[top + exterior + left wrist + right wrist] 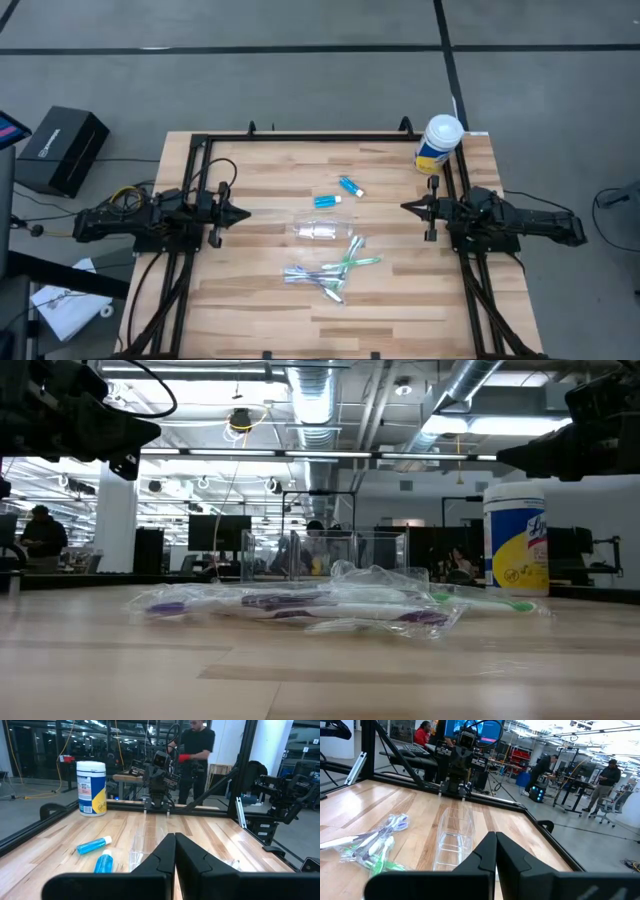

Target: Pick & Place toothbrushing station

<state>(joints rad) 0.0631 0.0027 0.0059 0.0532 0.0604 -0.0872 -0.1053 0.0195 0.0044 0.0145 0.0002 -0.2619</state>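
Observation:
A small clear plastic box with compartments stands at the table's middle; it also shows in the right wrist view (452, 837). Several green and purple-white toothbrushes (333, 269) lie in a loose heap just nearer the front edge. Two small blue tubes with white caps (350, 186) (327, 201) lie flat just beyond the box. My left gripper (246, 213) is shut and empty at the table's left side, above the wood. My right gripper (404, 207) is shut and empty at the right side.
A white-lidded yellow-and-blue canister (438, 144) stands at the table's far right corner, just behind my right arm. A black frame (300, 136) runs along the table's far edge and sides. People show in the room beyond the table.

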